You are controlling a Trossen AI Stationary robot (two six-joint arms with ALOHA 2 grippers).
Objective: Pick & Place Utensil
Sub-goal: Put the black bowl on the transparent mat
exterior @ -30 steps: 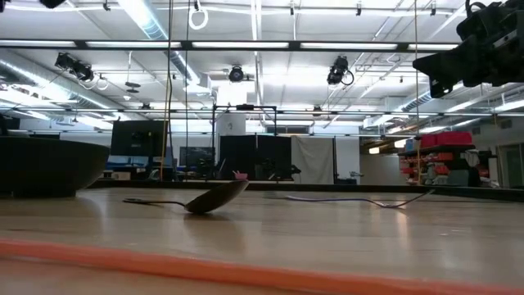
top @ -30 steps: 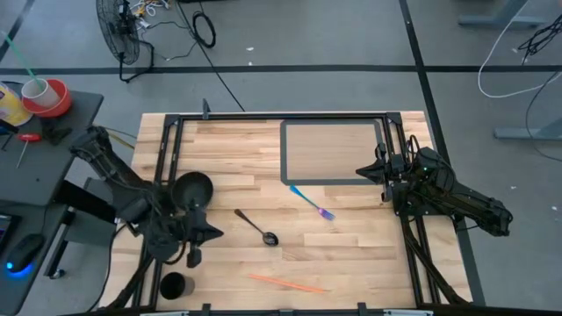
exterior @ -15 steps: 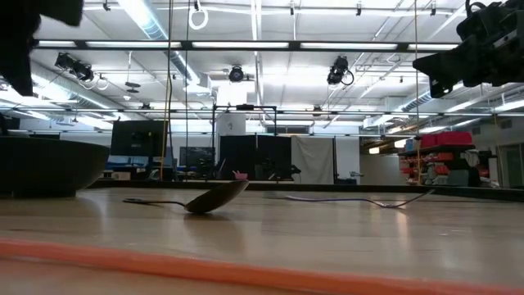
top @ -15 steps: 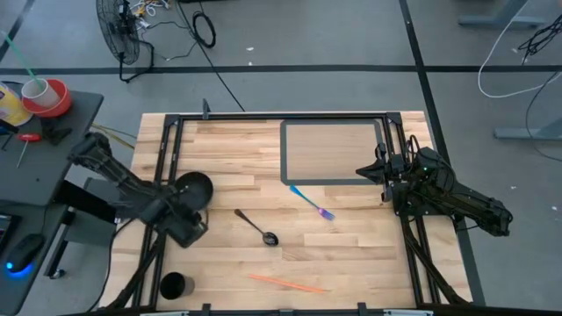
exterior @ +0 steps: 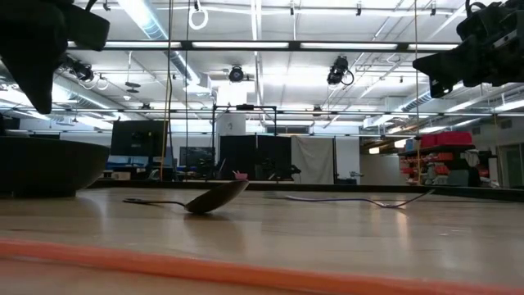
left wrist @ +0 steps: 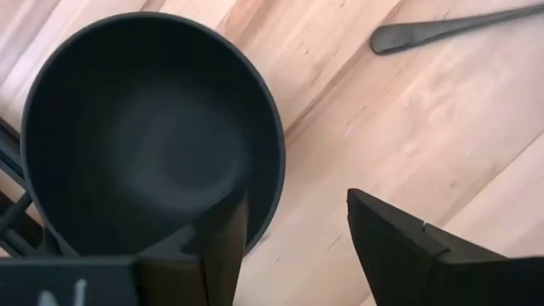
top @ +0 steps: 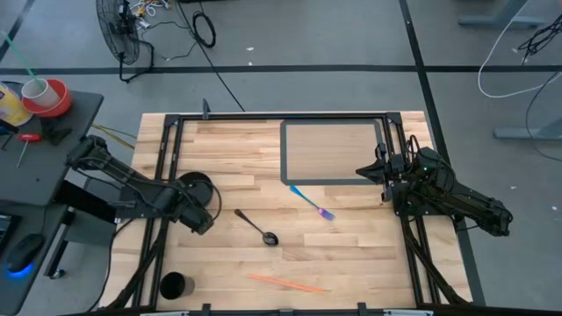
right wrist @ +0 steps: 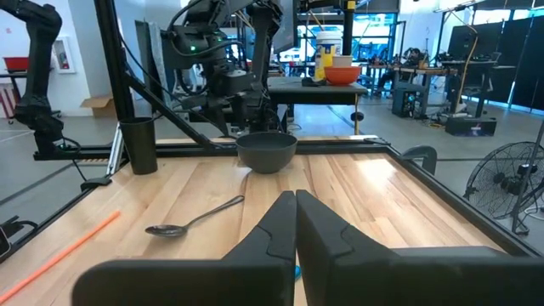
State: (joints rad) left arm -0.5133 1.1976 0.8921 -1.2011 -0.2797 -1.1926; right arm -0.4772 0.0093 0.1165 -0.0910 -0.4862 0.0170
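Step in hand, as judged: the approach to a utensil, nothing grasped yet. The left gripper (top: 198,216) hovers just over the 5 o'clock rim of the black bowl (top: 189,189), fingers parted with only bare wood and bowl rim between them, as the left wrist view shows. The nearest utensil is the dark spoon (top: 256,226), lying flat at about 3 o'clock from that gripper, handle end toward the bowl, head at the far end toward 4 o'clock. To do this well, the gripper should clear the bowl rim first, then turn so its fingers straddle the thin handle crosswise, and descend at mid-handle; the spoon lies low on the wood, so fingertips must nearly touch the table before closing. A skewed closure would likely spin it away.

Other items, left to right: a dark cup (top: 173,285) at the table's 7 o'clock corner, an orange straw (top: 286,283) near the front edge, a blue utensil (top: 312,203) just below the grey mat (top: 330,150), which is probably the placing spot, though nothing confirms it.

Pose: the left arm reaches in from the table's 9 o'clock side, wrist angled downward. The right gripper (top: 384,171) waits at the mat's 3 o'clock edge, fingers pressed together and empty, raised above the table in the low view
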